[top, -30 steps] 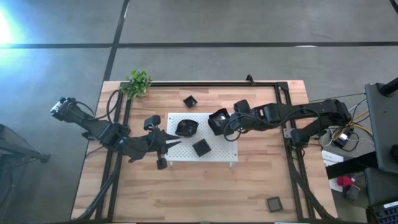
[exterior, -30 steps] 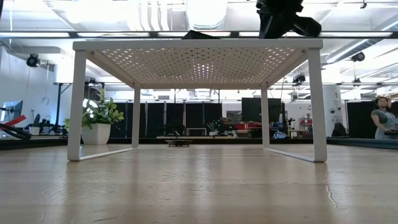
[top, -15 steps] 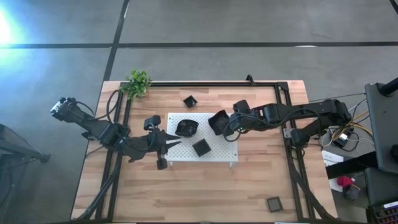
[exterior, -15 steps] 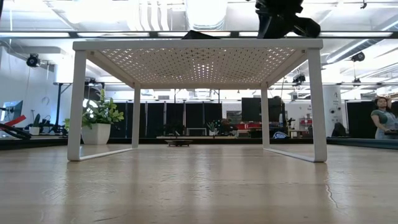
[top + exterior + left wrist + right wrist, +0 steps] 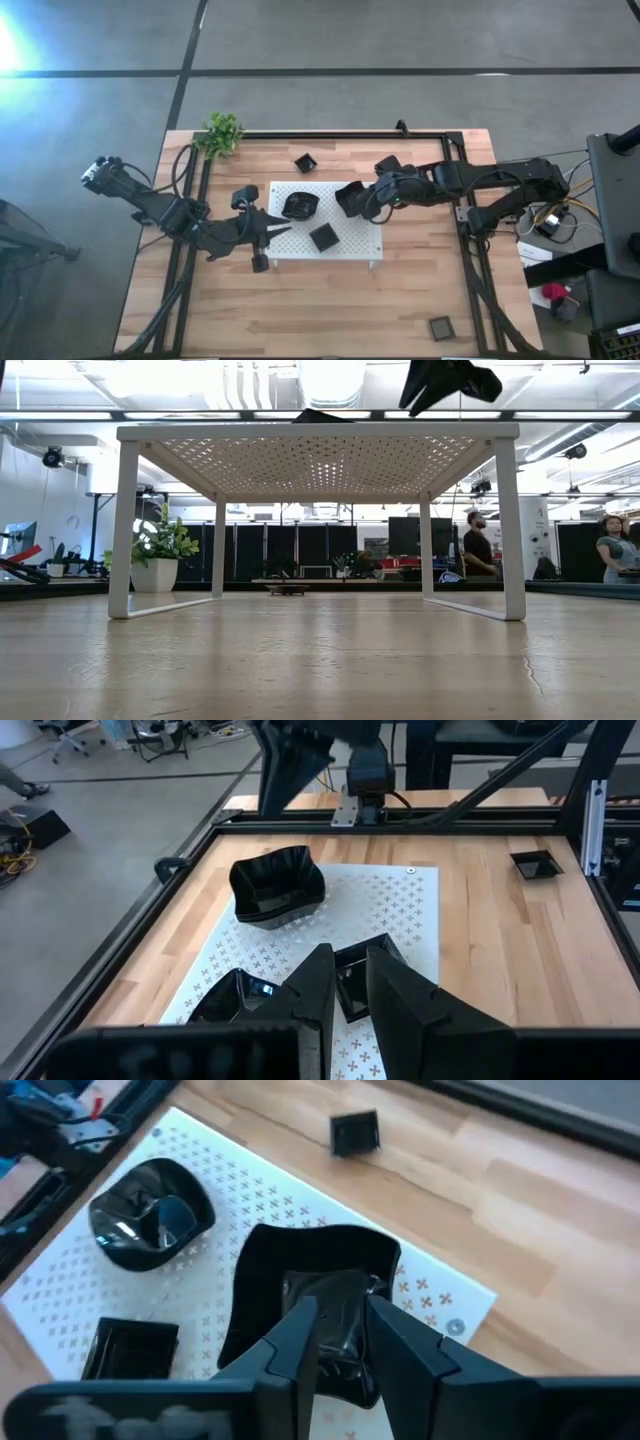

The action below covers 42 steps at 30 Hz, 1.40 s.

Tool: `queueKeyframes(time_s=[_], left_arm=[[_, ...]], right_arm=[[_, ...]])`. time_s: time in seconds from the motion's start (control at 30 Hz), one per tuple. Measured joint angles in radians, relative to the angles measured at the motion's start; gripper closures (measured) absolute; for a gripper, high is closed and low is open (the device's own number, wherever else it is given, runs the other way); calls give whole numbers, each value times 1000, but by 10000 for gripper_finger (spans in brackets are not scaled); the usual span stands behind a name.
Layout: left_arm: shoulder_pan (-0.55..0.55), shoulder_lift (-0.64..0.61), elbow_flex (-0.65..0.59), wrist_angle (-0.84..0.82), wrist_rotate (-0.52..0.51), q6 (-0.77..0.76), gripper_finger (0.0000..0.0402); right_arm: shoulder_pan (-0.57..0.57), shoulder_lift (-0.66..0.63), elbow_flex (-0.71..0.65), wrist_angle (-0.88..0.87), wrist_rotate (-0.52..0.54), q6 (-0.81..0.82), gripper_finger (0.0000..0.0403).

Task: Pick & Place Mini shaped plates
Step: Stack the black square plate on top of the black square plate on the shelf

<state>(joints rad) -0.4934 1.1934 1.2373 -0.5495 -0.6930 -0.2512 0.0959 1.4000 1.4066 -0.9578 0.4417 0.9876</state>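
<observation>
The white perforated board (image 5: 375, 250) stands mid-table on legs. Three black mini shaped plates rest flat on it: a rounded one (image 5: 300, 205), a square one (image 5: 322, 237) and a wavy-edged one (image 5: 310, 1270) near the board's right end. My right gripper (image 5: 340, 1335) hangs open just above the wavy plate's hollow, and in the low view my right gripper (image 5: 425, 405) is clear of the board top. My left gripper (image 5: 285, 228) is open at the board's left end, pointing over the square plate (image 5: 350, 985).
A small square plate (image 5: 305, 162) lies on the wood behind the board, and another one (image 5: 440, 327) lies near the front right corner. A green plant (image 5: 222, 133) stands at the far left corner. A black frame rail (image 5: 465, 250) borders the table. People stand in the room beyond.
My right gripper has risen from the board and rolled at the wrist, coming off the wavy-edged plate. That plate stays on the board's right end where it was.
</observation>
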Motion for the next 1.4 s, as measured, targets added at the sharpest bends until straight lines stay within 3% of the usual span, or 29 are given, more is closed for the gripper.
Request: queueKeyframes(time_s=[0.37, 0.6, 0.83, 1.23, 1.4], left_arm=[[98, 0, 0, -15, -8, -11, 345], [177, -3, 0, -55, -8, -4, 345], [355, -9, 0, -91, 13, -12, 345], [881, 9, 1, -169, 476, -12, 345], [1027, 39, 1, -224, 610, 50, 345]], right_arm=[[0, -141, 31, -5, 81, -242, 334], [30, -227, 29, -80, 54, -319, 341], [44, -268, 26, -131, 57, -399, 342], [44, -246, 26, -130, 56, -468, 344], [44, -234, 25, -126, 56, -467, 344]])
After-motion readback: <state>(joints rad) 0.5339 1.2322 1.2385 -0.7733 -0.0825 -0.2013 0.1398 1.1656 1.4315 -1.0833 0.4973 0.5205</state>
